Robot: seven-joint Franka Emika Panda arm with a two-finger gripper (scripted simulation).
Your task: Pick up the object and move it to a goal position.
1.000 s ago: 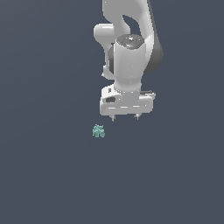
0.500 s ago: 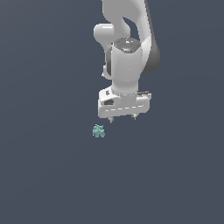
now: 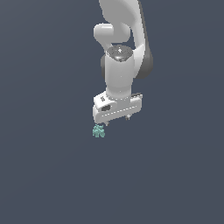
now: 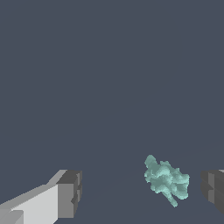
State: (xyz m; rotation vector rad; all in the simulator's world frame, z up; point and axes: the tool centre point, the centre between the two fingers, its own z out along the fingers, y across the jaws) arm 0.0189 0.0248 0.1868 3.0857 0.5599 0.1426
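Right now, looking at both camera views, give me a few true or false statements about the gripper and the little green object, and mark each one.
1. The gripper is open. True.
2. The teal-green object is clamped between the fingers. False: it lies free, touching neither finger.
3. In the wrist view the object sits in the gap between the fingers. True.
4. The object is red. False: it is teal-green.

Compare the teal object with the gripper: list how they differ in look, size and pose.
Colour: the object is teal-green; the gripper is white with dark pads.
Shape: the object is lumpy and knobbed; the gripper is blocky and straight-edged.
Size: the object is far smaller than the gripper.
Pose: the object lies low, untouched; the gripper hangs beside it, open.
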